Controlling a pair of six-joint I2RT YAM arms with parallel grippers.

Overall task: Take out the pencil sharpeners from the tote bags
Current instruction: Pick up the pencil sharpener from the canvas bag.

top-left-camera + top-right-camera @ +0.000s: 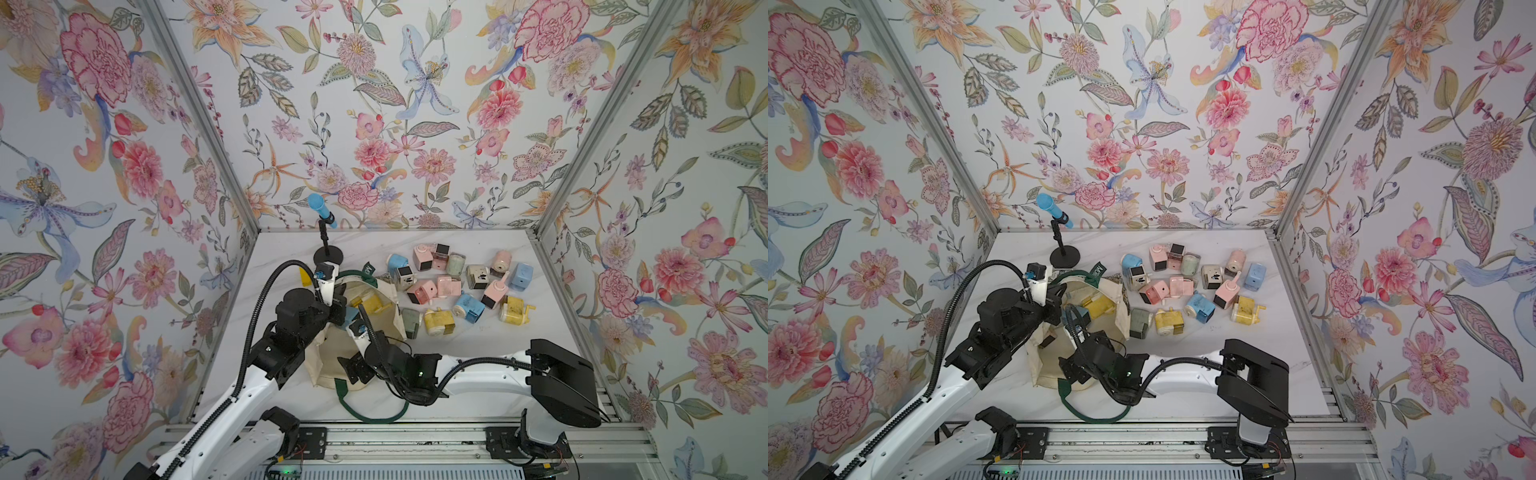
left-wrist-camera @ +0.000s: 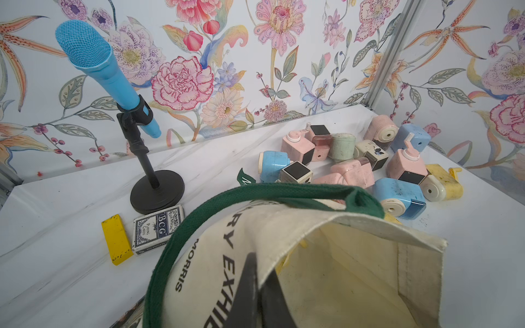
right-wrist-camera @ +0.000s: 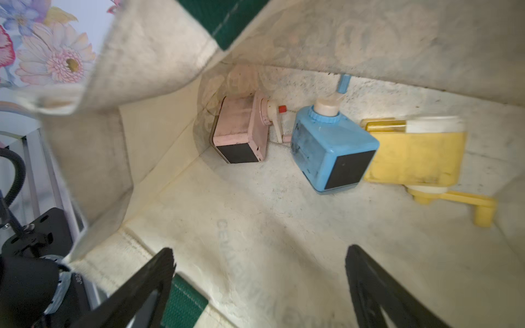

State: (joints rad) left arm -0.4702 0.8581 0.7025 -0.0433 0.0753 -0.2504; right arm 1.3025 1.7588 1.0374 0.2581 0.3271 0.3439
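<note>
Cream tote bag (image 1: pixel 322 357) lying open; I'm clamping its rim w/ left gripper (image 2: pixel 262 269). Right gripper (image 3: pixel 260 251) is hovering inside, jaws apart. I'm lining up on blue sharpener (image 3: pixel 332 150), btwn pink sharpener (image 3: pixel 241 133) & yellow sharpener (image 3: pixel 412 153), aiming for body, not crank.

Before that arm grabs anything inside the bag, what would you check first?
1. Bag mouth held open: ok. The left end effector is shut on the tote bag rim.
2. Right end effector ready: ok. Its jaws stand wide and hold nothing.
3. Targets in sight: ok. The pink sharpener, blue sharpener and yellow sharpener lie inside the bag.
4. Way to the blue sharpener free: ok.
5. More sharpeners hidden under the folds: cannot tell.
</note>
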